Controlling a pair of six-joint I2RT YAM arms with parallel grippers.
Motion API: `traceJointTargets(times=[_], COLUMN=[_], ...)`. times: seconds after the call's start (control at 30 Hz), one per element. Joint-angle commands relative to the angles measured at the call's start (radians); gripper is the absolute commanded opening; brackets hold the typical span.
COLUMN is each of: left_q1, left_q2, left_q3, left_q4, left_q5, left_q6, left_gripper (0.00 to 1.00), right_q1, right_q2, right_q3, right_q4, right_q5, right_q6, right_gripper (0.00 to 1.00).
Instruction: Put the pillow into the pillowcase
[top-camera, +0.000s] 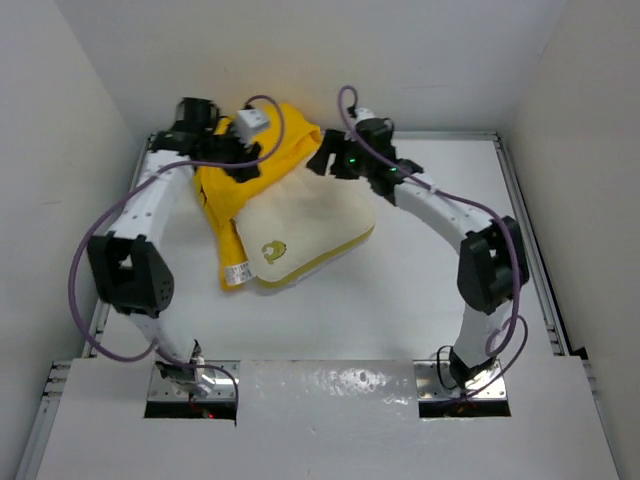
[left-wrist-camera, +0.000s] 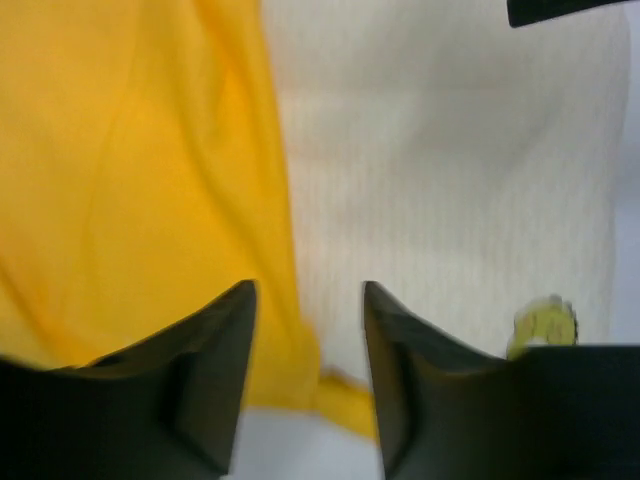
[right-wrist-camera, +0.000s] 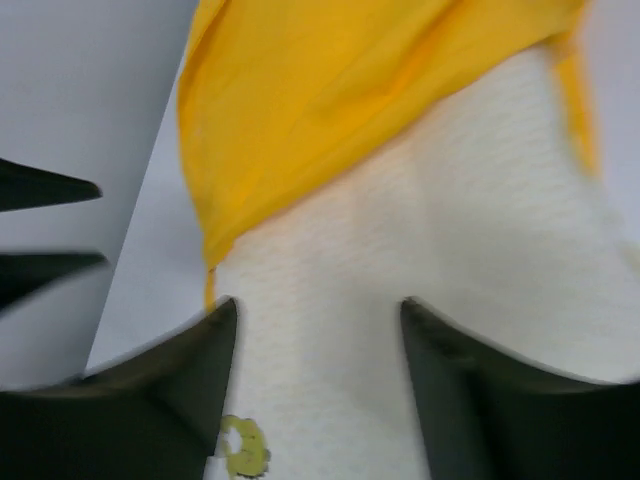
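– Table (top-camera: 420, 300) first: what lies on it?
– The pillowcase (top-camera: 290, 135), bright yellow and bunched, under and just ahead of the two grippers. Its fabric drapes over the far end of the pillow (top-camera: 315, 220).
– And the rest of the pillow?
– Cream-white, bare, with a yellow-green edge band. It stretches from beneath both sets of fingers back towards the arm bases.
– The left gripper (left-wrist-camera: 308, 290)?
– Fingers parted, nothing clamped between them. Through the gap shows the pillowcase's edge, yellow to its left side, cream pillow to its right.
– The right gripper (right-wrist-camera: 318, 305)?
– Spread wider, also empty. Directly under it is pillow fabric, and the yellow hem runs across just ahead of its tips.
– Anything smaller?
– The emblem (right-wrist-camera: 243, 447), small and yellow, beside the right gripper's left finger, behind the tip.
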Motion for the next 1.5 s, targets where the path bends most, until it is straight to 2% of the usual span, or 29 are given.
traceJointTargets(times=[0.0, 0.03, 0.07, 0.17, 0.23, 0.33, 0.43, 0.57, 0.63, 0.67, 0.7, 0.77, 0.8, 0.97, 1.07, 1.17, 1.2, 1.23, 1.27, 1.33, 1.37, 1.4, 1.47], left_q1=[-0.176, -0.196, -0.216, -0.272, -0.282, -0.292, -0.301, -0.301, -0.301, -0.301, -0.301, -0.302, -0.305, -0.333, -0.33, -0.33, -0.329, -0.33, -0.33, -0.33, -0.33, -0.33, -0.33], left_q2=[0.165, 0.212, 0.304, 0.468, 0.58, 0.685, 0.725, 0.722, 0.711, 0.704, 0.681, 0.653, 0.632, 0.619, 0.657, 0.708, 0.725, 0.731, 0.736, 0.736, 0.73, 0.724, 0.69], left_q3=[0.13, 0.178, 0.222, 0.427, 0.501, 0.594, 0.586, 0.531, 0.529, 0.525, 0.519, 0.494, 0.489, 0.425, 0.443, 0.489, 0.496, 0.506, 0.508, 0.508, 0.511, 0.52, 0.558], left_q4=[0.309, 0.318, 0.345, 0.411, 0.441, 0.468, 0.487, 0.497, 0.47, 0.462, 0.455, 0.432, 0.419, 0.365, 0.378, 0.393, 0.399, 0.405, 0.405, 0.416, 0.421, 0.415, 0.38], left_q5=[-0.255, -0.327, -0.366, -0.495, -0.571, -0.604, -0.61, -0.529, -0.455, -0.431, -0.393, -0.347, -0.317, -0.393, -0.498, -0.558, -0.563, -0.566, -0.563, -0.563, -0.563, -0.555, -0.451], left_q6=[-0.247, -0.258, -0.273, -0.279, -0.282, -0.247, -0.198, -0.23, -0.259, -0.27, -0.281, -0.267, -0.255, -0.115, -0.115, -0.124, -0.123, -0.123, -0.123, -0.135, -0.143, -0.152, -0.163], left_gripper=[0.51, 0.56, 0.65, 0.78, 0.8, 0.81, 0.8, 0.79, 0.79, 0.79, 0.79, 0.8, 0.8, 0.78, 0.72, 0.57, 0.46, 0.4, 0.34, 0.06, 0.0, 0.0, 0.0], right_q1=[-0.127, -0.146, -0.169, -0.189, -0.191, -0.192, -0.194, -0.194, -0.192, -0.192, -0.192, -0.192, -0.192, -0.192, -0.191, -0.192, -0.192, -0.192, -0.192, -0.192, -0.192, -0.189, -0.186], right_q2=[-0.022, -0.015, 0.022, 0.144, 0.204, 0.284, 0.341, 0.39, 0.418, 0.425, 0.43, 0.424, 0.415, 0.395, 0.387, 0.389, 0.39, 0.39, 0.39, 0.384, 0.38, 0.372, 0.335], right_q3=[-0.064, -0.06, -0.029, 0.108, 0.187, 0.193, 0.189, 0.16, 0.154, 0.151, 0.137, 0.114, 0.095, 0.074, 0.066, 0.063, 0.063, 0.063, 0.06, 0.049, 0.042, 0.039, 0.026], right_q4=[-0.009, -0.009, -0.027, -0.127, -0.153, -0.08, -0.023, 0.065, 0.121, 0.129, 0.147, 0.166, 0.177, 0.171, 0.17, 0.177, 0.175, 0.177, 0.177, 0.181, 0.187, 0.186, 0.171], right_q5=[-0.055, -0.064, -0.074, -0.103, -0.129, -0.153, -0.157, -0.205, -0.247, -0.253, -0.256, -0.253, -0.252, -0.238, -0.236, -0.239, -0.241, -0.241, -0.241, -0.247, -0.25, -0.25, -0.244], right_q6=[-0.036, -0.054, -0.095, -0.176, -0.2, -0.163, -0.114, -0.034, 0.012, 0.029, 0.041, 0.059, 0.063, 0.046, 0.046, 0.052, 0.055, 0.055, 0.056, 0.056, 0.053, 0.05, 0.017], right_gripper=[0.73, 0.89, 0.93, 0.99, 0.99, 0.99, 0.99, 0.97, 0.84, 0.74, 0.52, 0.24, 0.16, 0.2, 0.19, 0.14, 0.12, 0.03, 0.0, 0.0, 0.0, 0.0, 0.0])
